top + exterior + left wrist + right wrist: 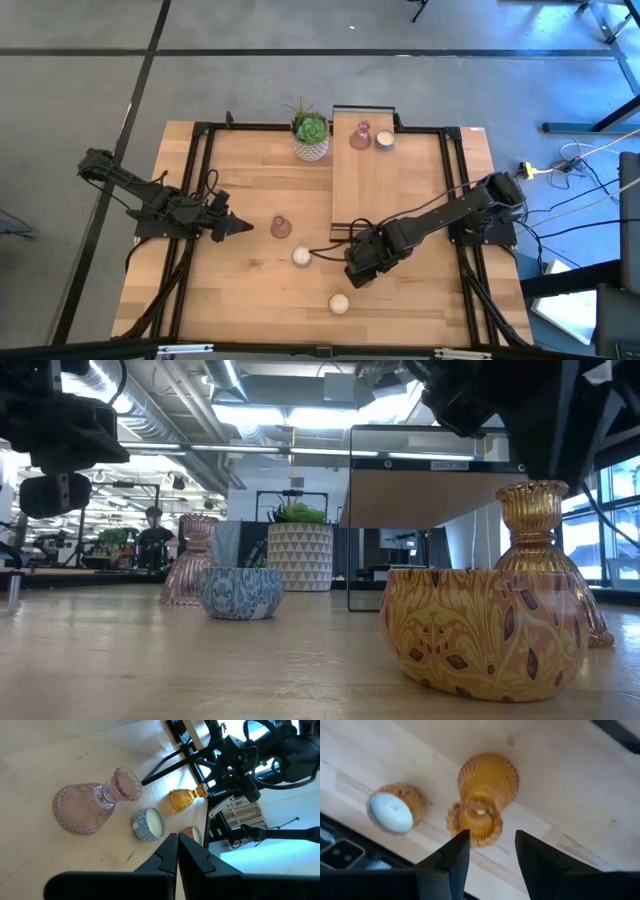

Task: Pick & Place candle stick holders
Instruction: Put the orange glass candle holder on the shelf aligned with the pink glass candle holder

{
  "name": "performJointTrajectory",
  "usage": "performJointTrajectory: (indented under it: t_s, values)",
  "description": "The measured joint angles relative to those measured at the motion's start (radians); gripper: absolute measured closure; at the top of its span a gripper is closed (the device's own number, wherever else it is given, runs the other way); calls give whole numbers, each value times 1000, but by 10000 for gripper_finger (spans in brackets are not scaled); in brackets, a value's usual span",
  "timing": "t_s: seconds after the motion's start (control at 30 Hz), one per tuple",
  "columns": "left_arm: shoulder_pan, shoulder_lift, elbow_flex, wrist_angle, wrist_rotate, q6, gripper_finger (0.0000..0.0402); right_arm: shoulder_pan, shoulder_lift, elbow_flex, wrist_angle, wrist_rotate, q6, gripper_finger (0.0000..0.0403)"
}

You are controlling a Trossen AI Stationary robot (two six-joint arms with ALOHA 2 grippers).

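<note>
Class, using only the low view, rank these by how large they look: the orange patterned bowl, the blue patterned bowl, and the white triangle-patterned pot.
1. Orange patterned bowl, though it sits nearest the camera.
2. White triangle-patterned pot.
3. Blue patterned bowl.
The pot stands farther back, so true sizes are unsure.

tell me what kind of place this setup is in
Probably a robotics lab or workshop in an open industrial space. The low view shows exposed ceiling ducts and benches with gear behind a person; the high view shows a bare concrete floor with loose cables.
</note>
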Motion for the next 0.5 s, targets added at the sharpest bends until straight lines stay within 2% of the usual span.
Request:
performJointTrajectory:
  t_s: [0.17, 0.5]
  values:
    - [0, 0, 0, 0, 0, 16, 396, 0, 1, 0, 1, 63, 32, 242]
    - [0, 0, 0, 0, 0, 29, 396, 17, 1, 0, 1, 94, 101, 242]
